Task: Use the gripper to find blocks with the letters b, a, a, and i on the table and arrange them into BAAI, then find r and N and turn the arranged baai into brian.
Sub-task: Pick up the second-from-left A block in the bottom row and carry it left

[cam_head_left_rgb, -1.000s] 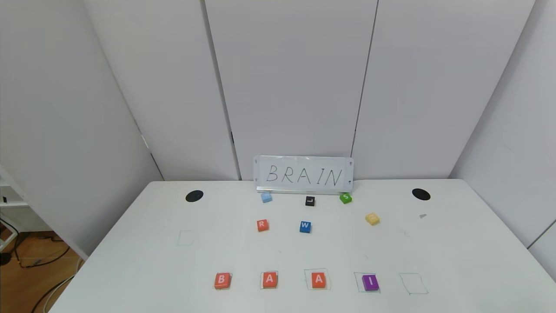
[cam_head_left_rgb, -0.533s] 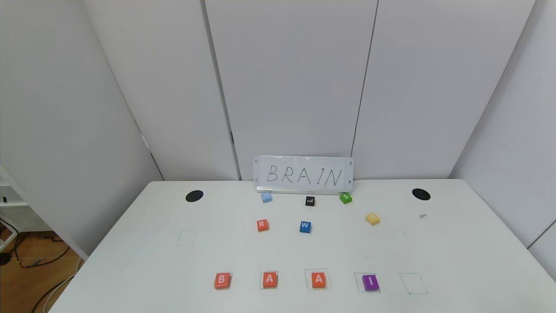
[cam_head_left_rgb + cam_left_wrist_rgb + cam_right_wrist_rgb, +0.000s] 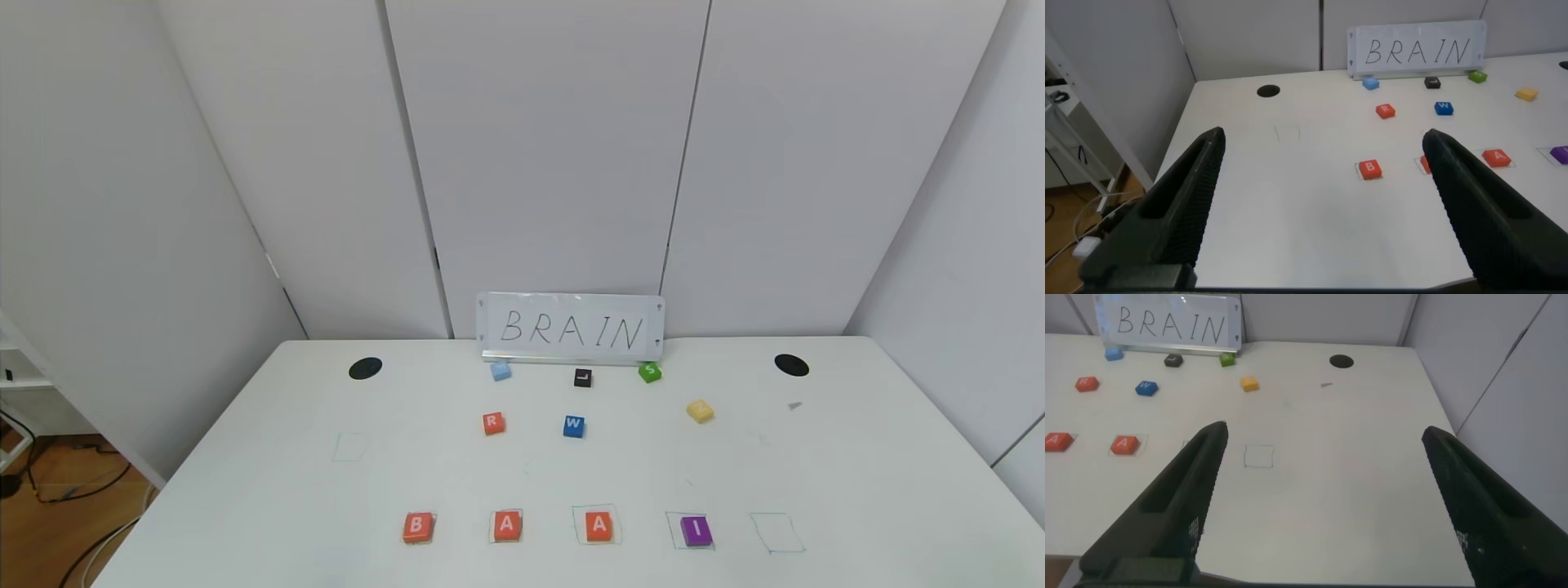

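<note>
On the white table point(image 3: 245, 490), the orange B point(image 3: 417, 527), two orange A's point(image 3: 506, 525) point(image 3: 599, 525) and the purple I point(image 3: 695, 531) lie in a row near the front edge. The orange R point(image 3: 493, 423) and the yellow N point(image 3: 700, 411) lie farther back. Neither gripper shows in the head view. My left gripper point(image 3: 1323, 192) is open and empty, held off the table's front left; the B point(image 3: 1370, 168) and R point(image 3: 1386, 110) show ahead of it. My right gripper point(image 3: 1319, 494) is open and empty over the front right; the N point(image 3: 1249, 384) shows ahead of it.
A sign reading BRAIN point(image 3: 571, 328) stands at the table's back. Before it lie a light blue block point(image 3: 500, 371), a black block point(image 3: 582, 377), a green S point(image 3: 649, 372) and a blue W point(image 3: 573, 425). An unfilled green square point(image 3: 776, 532) is drawn right of the I; another point(image 3: 350, 447) at left.
</note>
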